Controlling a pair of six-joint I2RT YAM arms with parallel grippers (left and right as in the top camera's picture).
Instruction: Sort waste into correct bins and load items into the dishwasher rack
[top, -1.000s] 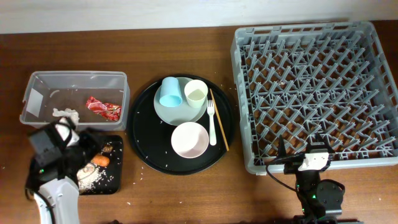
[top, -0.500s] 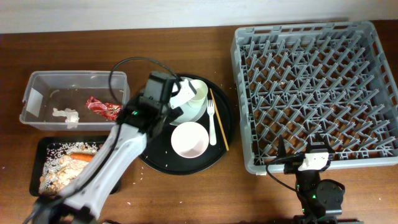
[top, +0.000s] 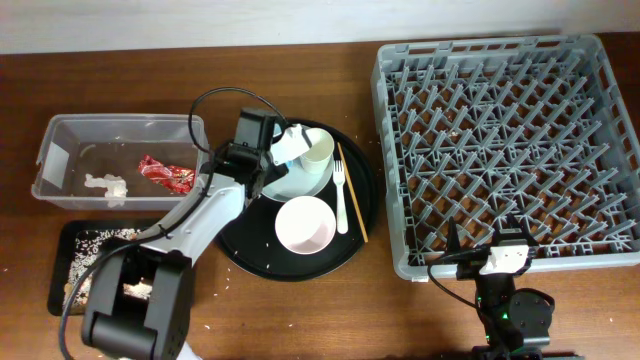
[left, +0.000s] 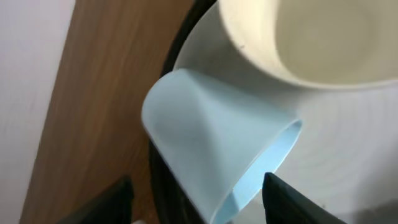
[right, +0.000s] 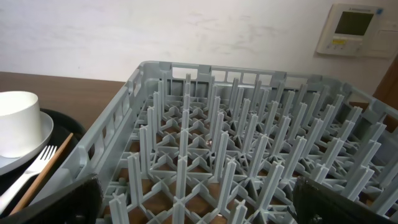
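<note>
L gripper (left: 199, 200) jaws wide astride tilted light blue cup (left: 208, 127), grip unclear. Cup prob light, stiff plastic, slippy; take across sidewall mid-body. R gripper (right: 199, 205) wide, empty.

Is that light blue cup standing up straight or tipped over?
Tipped. In the left wrist view the light blue cup leans over on its side, with its open rim facing sideways rather than up or down.

Ahead of me: large grey plastic pegged rack (right: 236, 143)
My left: cream cup (right: 18, 121), white plastic fork (right: 38, 158), thin wooden stick (right: 46, 167)
</note>
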